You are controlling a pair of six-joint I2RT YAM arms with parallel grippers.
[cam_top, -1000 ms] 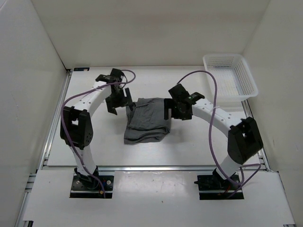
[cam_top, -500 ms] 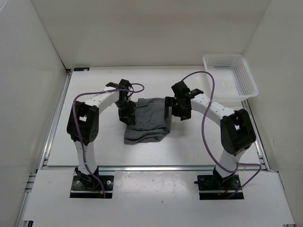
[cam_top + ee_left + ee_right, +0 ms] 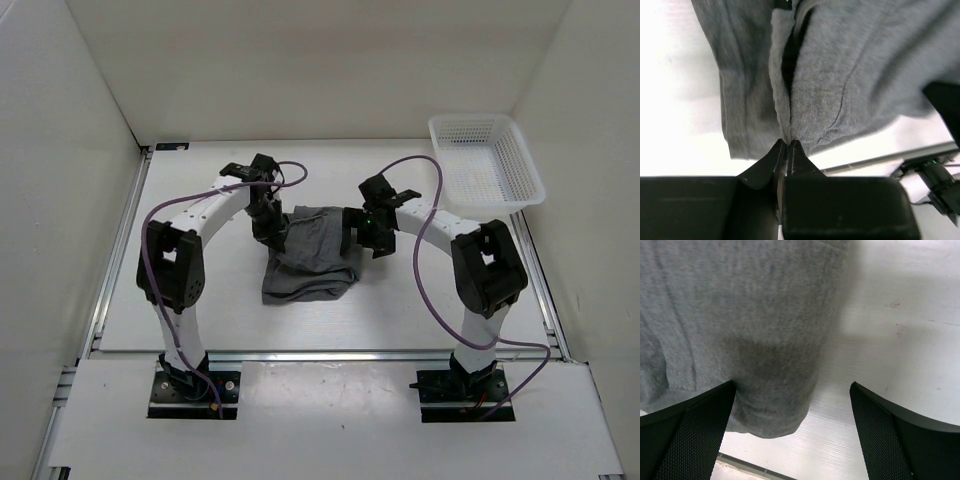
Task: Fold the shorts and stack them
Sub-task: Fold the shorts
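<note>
Left gripper (image 3: pixel 786 145) has swung in; now clamped on left edge of shorts (image 3: pixel 312 258); right gripper (image 3: pixel 792 390) crept closer, jaws wide astride right edge; shorts rumpled mid-table (image 3: pixel 400 310); fold probably imminent.

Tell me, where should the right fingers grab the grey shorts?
The soft grey fabric shorts lie limp and flat, so probably pinch their loose right edge, coming down from above. The right gripper hangs open straddling that edge, while the left gripper is shut on the opposite side.
</note>
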